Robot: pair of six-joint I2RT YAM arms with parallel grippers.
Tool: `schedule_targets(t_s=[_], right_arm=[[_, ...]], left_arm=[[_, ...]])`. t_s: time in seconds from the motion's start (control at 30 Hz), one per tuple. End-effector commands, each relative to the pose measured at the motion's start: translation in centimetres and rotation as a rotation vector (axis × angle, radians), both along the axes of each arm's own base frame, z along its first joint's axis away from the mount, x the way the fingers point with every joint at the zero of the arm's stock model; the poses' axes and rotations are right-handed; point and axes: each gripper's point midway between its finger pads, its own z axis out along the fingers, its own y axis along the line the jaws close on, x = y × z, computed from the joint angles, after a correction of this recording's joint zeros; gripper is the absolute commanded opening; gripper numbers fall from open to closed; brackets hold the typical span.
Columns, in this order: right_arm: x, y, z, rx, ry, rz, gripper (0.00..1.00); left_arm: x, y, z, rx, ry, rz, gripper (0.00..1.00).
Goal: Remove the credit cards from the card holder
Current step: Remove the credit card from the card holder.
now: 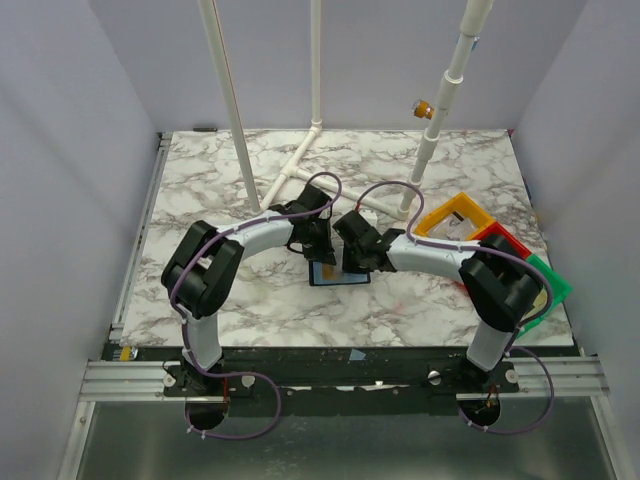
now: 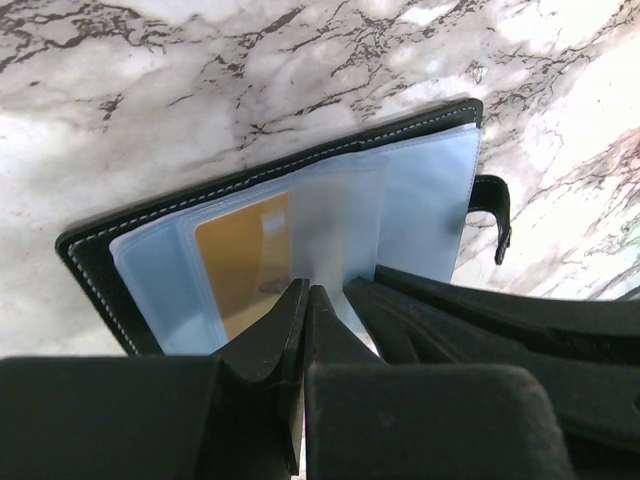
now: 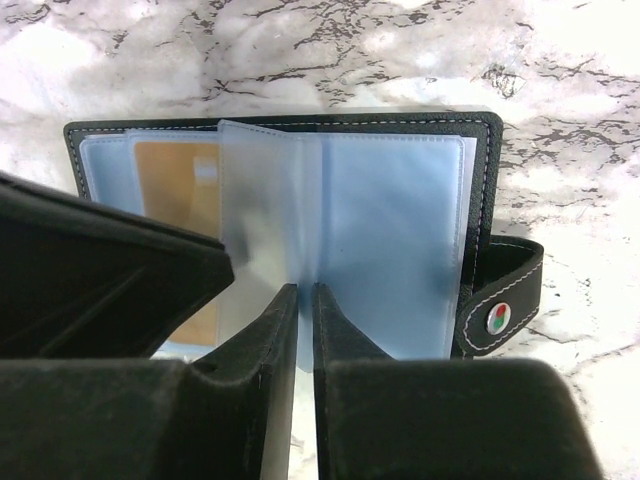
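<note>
- Black, white-stitched folding card holder [image 3: 487,220] lies open mid-tabletop [image 1: 250,310]; you see frosted blue plastic sleeves [image 3: 390,240], one tan-gold card [image 3: 180,190] and a snap tab [image 3: 510,285].
- Its long axis runs left-right in the top view, and the tab juts from one short edge.
- Your left end effector [image 2: 305,300] is closed, tips on the sleeves. Your right end effector [image 3: 300,295] shows only a slit, and you cannot tell whether it pinches a sleeve.
- The holder's near edge is hidden behind the fingers in the wrist views.

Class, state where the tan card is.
In the left wrist view, the tan card sits in the left half of the open card holder, just beyond the left gripper.

Left gripper [image 2: 306,292] pinched closed; right gripper [image 3: 305,290] likewise, arms bent inward.
</note>
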Motion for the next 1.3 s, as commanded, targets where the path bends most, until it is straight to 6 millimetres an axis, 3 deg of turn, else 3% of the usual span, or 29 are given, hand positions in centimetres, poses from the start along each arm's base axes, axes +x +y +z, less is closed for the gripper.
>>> schedule_targets(t_s=[0.0,0.17,0.53,0.9,1.03,1.13,1.27], right_arm=[[-0.9,-0.5,-1.6,-0.003,0.031,-0.021,0.12],[-1.5,-0.8,-2.5,0.027,0.068,-0.024,0.10],[-1.4,-0.7,-2.1,0.088,0.080,-0.029,0.09],[-0.4,0.2,0.5,0.132,0.028,-0.018,0.10],[0.0,0.2,1.9,0.140,-0.002,-0.024,0.20],[0.5,-0.2,3.7,0.136,-0.040,-0.041,0.33],[1.1,-2.1,5.9,0.068,-0.095,-0.092,0.38]], left_arm=[[0.1,1.4,1.6,0.037,-0.049,0.012,0.00],[0.1,2.0,1.4,0.040,-0.048,0.018,0.00],[0.1,1.5,0.4,0.035,-0.023,0.015,0.00],[0.0,-0.4,0.3,0.014,-0.013,-0.021,0.00],[0.1,-0.8,0.6,0.007,-0.016,-0.027,0.00],[0.1,-1.1,0.7,0.002,-0.016,-0.032,0.00],[0.1,-1.5,1.0,-0.009,-0.017,-0.039,0.00]])
